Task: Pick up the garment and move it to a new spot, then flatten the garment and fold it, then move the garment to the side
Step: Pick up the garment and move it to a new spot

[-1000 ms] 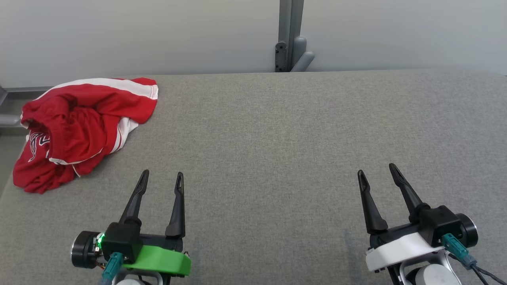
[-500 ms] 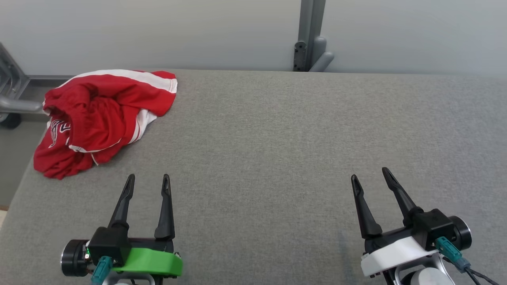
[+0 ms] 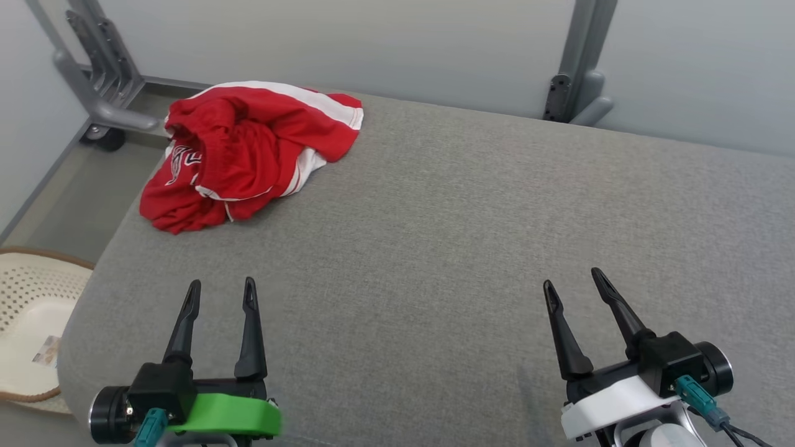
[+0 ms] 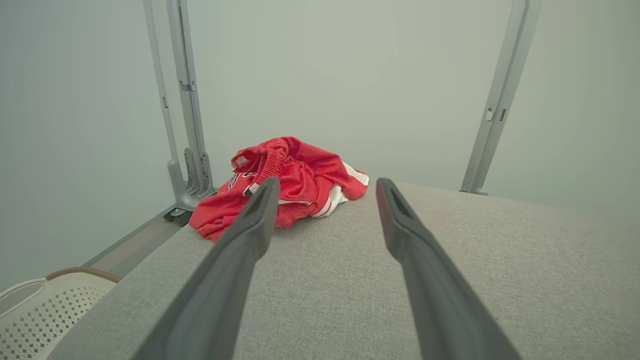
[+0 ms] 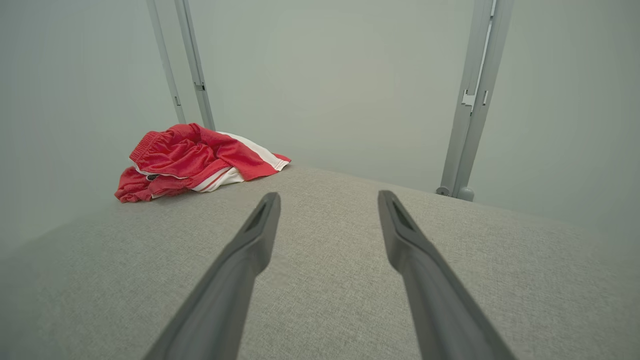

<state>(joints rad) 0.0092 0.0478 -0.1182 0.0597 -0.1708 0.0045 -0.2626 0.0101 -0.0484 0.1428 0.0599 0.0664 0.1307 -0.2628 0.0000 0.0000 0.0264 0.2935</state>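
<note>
Garment [image 3: 248, 155]: red with white stripes and a printed mark, crumpled in a heap at the far left corner of the table [image 3: 435, 248]. Its folds reach the left edge; whether any cloth hangs over cannot be told. Left gripper [image 3: 222, 282], green collar: fingers spread wide, empty, over the near left of the table, pointing toward the garment and well apart from it. Right gripper [image 3: 572, 278], white collar: fingers likewise wide, empty, over the near right. Step in hand, by judgement: the first one, the approach for pickup, with nothing grasped yet. The next move likely calls for the left arm to reach to the far left corner, settle on a raised fold and close on enough cloth to lift the whole heap. Open room: the middle and right of the table lie bare and would suit as the new spot. Edges: a pale perforated basket [image 3: 25, 310] stands on the floor beyond the left edge. Metal posts [image 3: 577, 68] rise behind the far edge, so cloth dragged leftward could slip off.
</note>
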